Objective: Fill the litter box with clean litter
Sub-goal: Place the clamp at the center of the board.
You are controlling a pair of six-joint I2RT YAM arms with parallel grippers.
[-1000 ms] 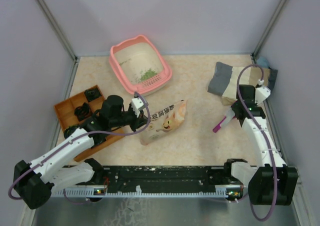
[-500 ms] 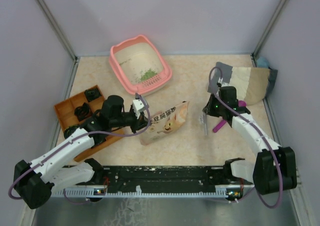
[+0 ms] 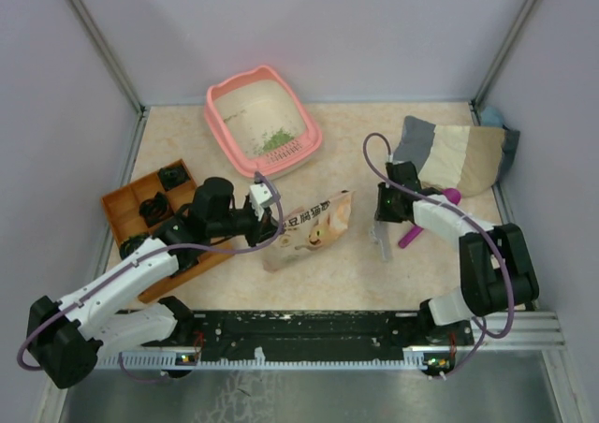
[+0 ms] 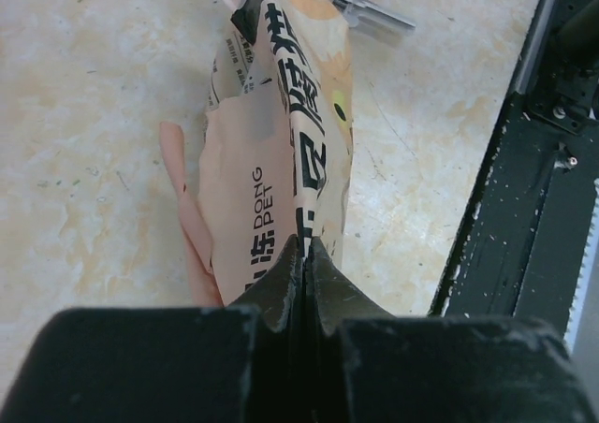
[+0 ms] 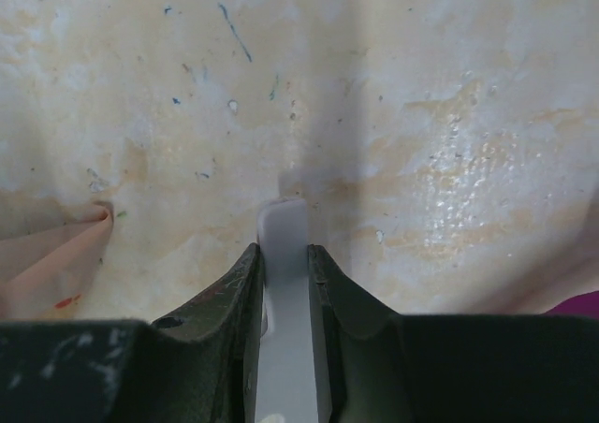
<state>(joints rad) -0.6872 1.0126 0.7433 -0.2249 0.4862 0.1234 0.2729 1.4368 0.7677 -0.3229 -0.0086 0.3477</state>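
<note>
The left hand [image 4: 301, 255] has its fingers pressed together on the near end seam of the beige paper bag [image 4: 281, 133]. Nothing shows between them but that thin edge. The bag is held up at this end and slants down to the table [image 3: 356, 142], away from the hand toward 2 o'clock in the top view. Gripping it by one end looks deliberate: lifting further from there would let the far end hang down and spill. I cannot tell whether that far end is open.

At 12 o'clock from this hand, well apart, sits the litter box [image 3: 281, 161]. It stands upright near the back wall. The clean litter [image 3: 274, 142] is only a small green patch on its floor toward the front rim, so most of the filling seems not yet done. At 9 o'clock, under the left arm, is the orange tray [image 3: 117, 208] with dark items in its compartments.

The right hand [image 5: 284, 255] is clamped on a pale grey strip [image 5: 284, 222], with its tip pointing down at the table. What the strip belongs to is unclear. It hangs at 3 o'clock from the bag, near it, perhaps to steady or open that end. Just beside it at 3 o'clock lies the magenta scoop [image 3: 412, 234], and a folded cloth [image 3: 459, 156] lies at 1 o'clock.
</note>
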